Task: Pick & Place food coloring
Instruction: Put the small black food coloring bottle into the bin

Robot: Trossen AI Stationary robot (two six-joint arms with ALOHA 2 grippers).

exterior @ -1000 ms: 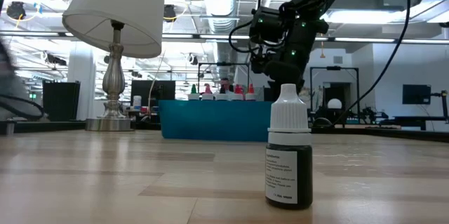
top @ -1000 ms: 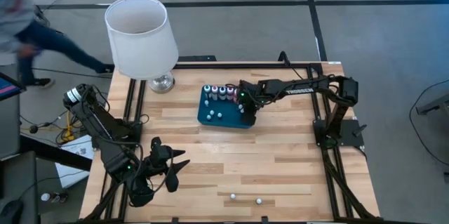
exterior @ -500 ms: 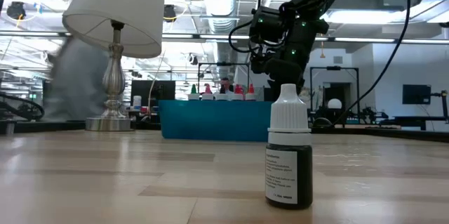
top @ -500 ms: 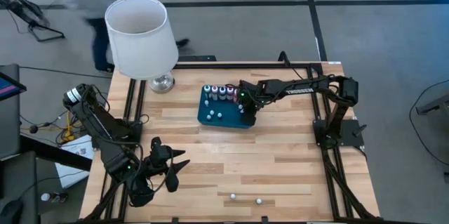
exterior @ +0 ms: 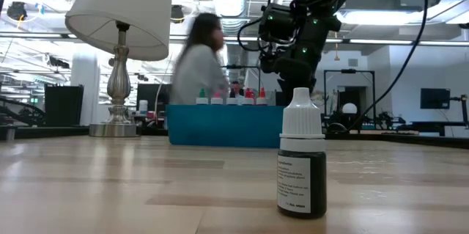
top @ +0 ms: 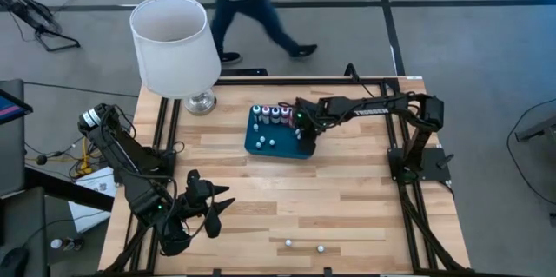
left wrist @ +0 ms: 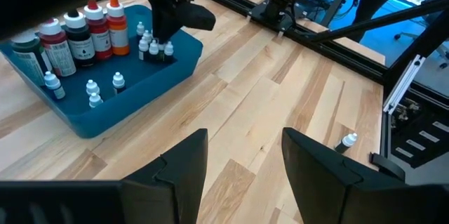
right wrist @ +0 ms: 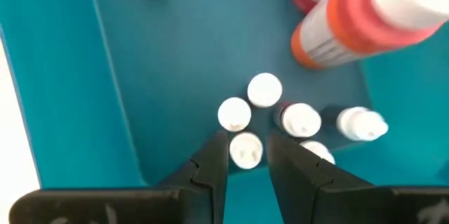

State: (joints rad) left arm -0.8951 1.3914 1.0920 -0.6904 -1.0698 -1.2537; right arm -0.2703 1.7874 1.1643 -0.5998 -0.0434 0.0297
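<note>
obstacles: lamp (top: 174, 47), tray (top: 261, 148) | free: table (top: 347, 190) front

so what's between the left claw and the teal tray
Bare wooden table only. The left wrist view shows nothing lying between the left claw and the teal tray.

A person (exterior: 196, 58) walking behind the table is blurring. Past the right gripper's fingers (right wrist: 210, 164), an orange bottle (right wrist: 358, 20) is running off the picture's edge.
</note>
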